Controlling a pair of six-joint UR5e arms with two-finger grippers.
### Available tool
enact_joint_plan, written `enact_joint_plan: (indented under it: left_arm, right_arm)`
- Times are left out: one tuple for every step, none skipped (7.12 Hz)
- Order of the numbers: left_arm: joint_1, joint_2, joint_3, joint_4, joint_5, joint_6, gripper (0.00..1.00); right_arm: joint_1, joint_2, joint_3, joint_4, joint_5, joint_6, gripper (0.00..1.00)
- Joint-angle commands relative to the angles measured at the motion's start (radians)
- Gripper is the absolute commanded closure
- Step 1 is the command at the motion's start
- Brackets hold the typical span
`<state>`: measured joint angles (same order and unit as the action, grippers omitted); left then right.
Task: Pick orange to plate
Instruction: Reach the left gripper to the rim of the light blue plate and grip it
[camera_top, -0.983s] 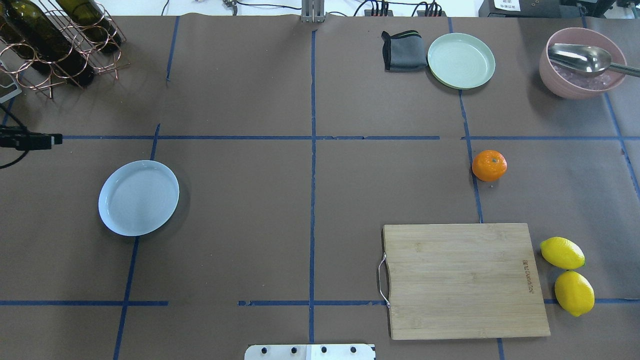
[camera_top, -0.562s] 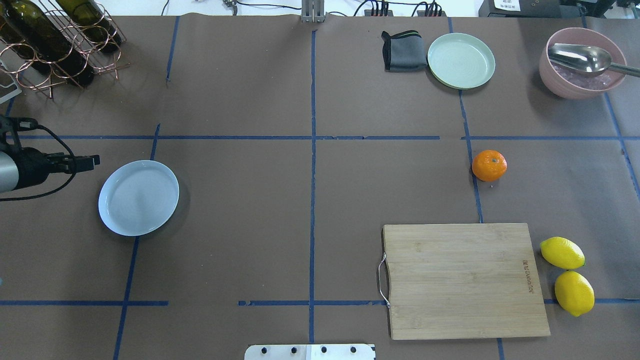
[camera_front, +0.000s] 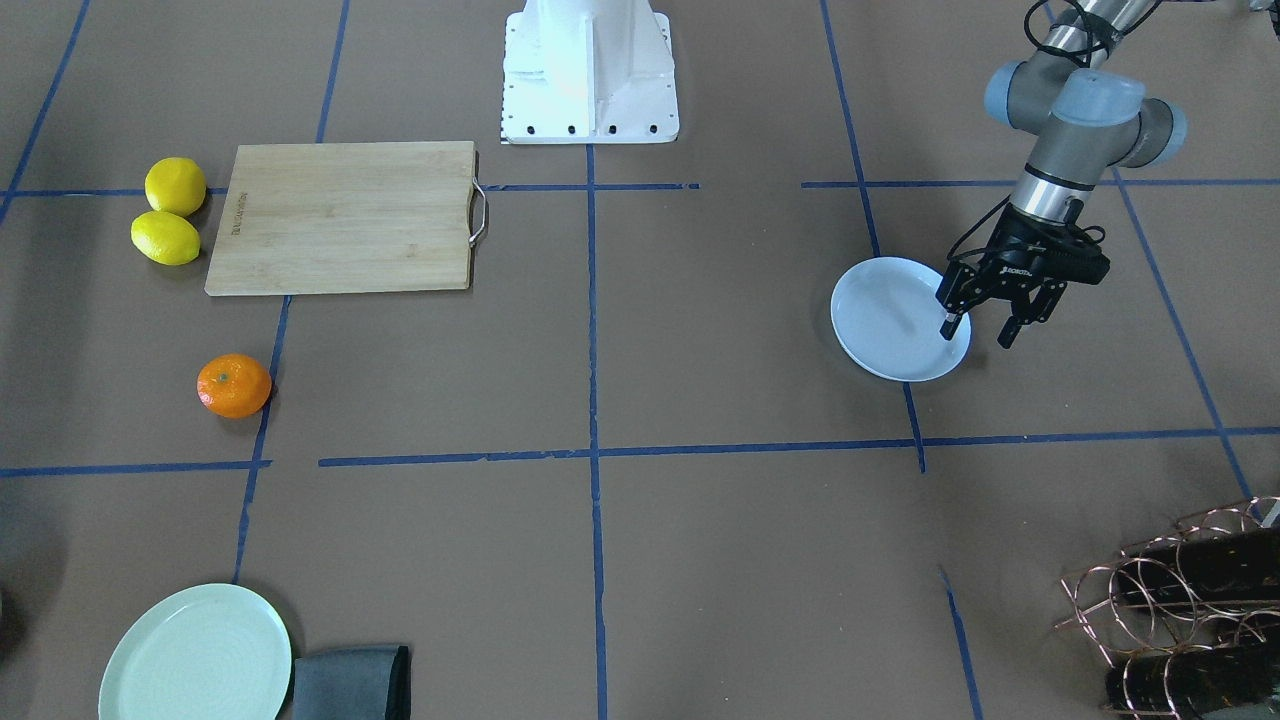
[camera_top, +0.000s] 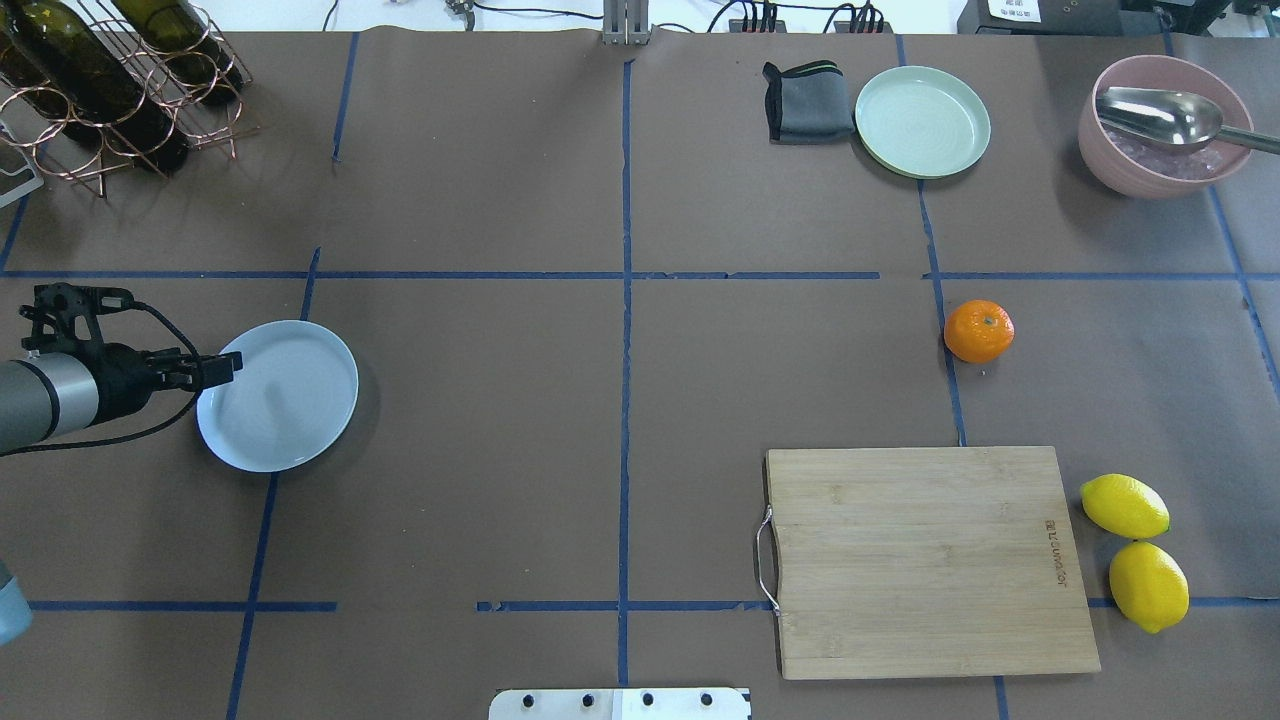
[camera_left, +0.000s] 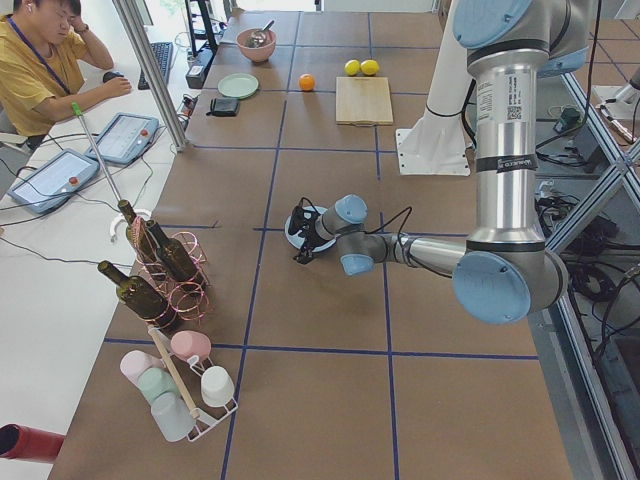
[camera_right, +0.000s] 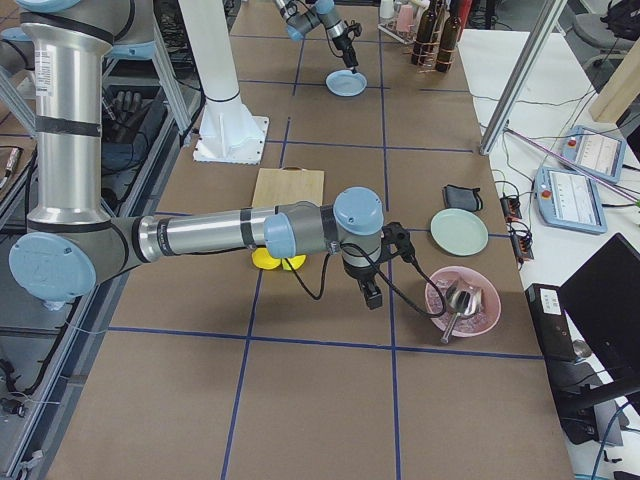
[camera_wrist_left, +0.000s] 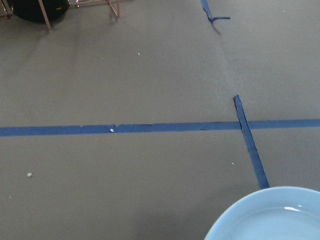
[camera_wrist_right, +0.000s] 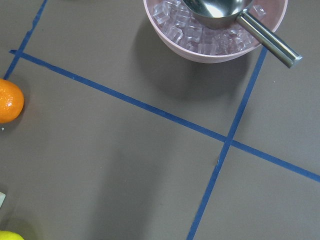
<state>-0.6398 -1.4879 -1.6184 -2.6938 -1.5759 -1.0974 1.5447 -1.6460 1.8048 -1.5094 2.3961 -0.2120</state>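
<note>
The orange (camera_top: 978, 331) lies on the table's right half, beyond the cutting board, with nothing touching it; the front view shows the orange (camera_front: 234, 385) too, and it sits at the left edge of the right wrist view (camera_wrist_right: 7, 101). The pale blue plate (camera_top: 285, 400) rests empty on the left half. My left gripper (camera_front: 976, 335) hovers open over the plate's (camera_front: 885, 320) outer rim, holding nothing. My right gripper (camera_right: 370, 295) shows only in the right side view, near the pink bowl; it is open.
A wooden cutting board (camera_top: 925, 560) lies front right, with two lemons (camera_top: 1124, 505) beside it. At the back right stand a mint-green plate (camera_top: 922, 121), a grey cloth (camera_top: 808, 102) and a pink bowl (camera_top: 1165, 170) of ice with a metal scoop. A bottle rack (camera_top: 110, 80) fills the back left.
My left arm has come in from the left edge and moved right and nearer, so its gripper now reaches the plate's rim. The orange has not moved.
</note>
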Motion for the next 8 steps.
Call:
enact_joint_plan:
  left_arm:
    - [0.011, 0.000, 0.000, 0.000, 0.011, 0.001, 0.44]
    - [0.012, 0.000, 0.002, 0.002, 0.011, 0.002, 0.51]
    - [0.020, 0.000, 0.002, 0.003, 0.011, 0.004, 0.62]
    - [0.020, 0.000, 0.002, 0.002, 0.011, 0.005, 0.92]
    - [0.020, 0.000, -0.007, 0.002, 0.011, 0.011, 1.00]
    - [0.019, -0.002, -0.026, 0.002, 0.002, 0.014, 1.00]
    - [0.019, -0.006, -0.049, 0.002, -0.006, 0.019, 1.00]
    - [0.019, -0.027, -0.073, 0.003, -0.004, 0.016, 1.00]
  right_arm:
    - [0.000, 0.000, -0.001, 0.000, 0.000, -0.001, 0.00]
    - [0.000, 0.000, -0.002, 0.000, 0.000, -0.001, 0.00]
    - [0.000, 0.000, -0.002, 0.000, 0.000, 0.000, 0.00]
    - [0.000, 0.000, -0.002, 0.000, 0.000, 0.000, 0.00]
    - [0.000, 0.000, -0.002, 0.000, 0.000, 0.000, 0.00]
    - [0.000, 0.000, -0.002, 0.000, 0.000, 0.000, 0.00]
    - [0.000, 0.000, -0.002, 0.000, 0.000, 0.000, 0.00]
    - [0.000, 0.000, -0.002, 0.000, 0.000, 0.000, 0.00]
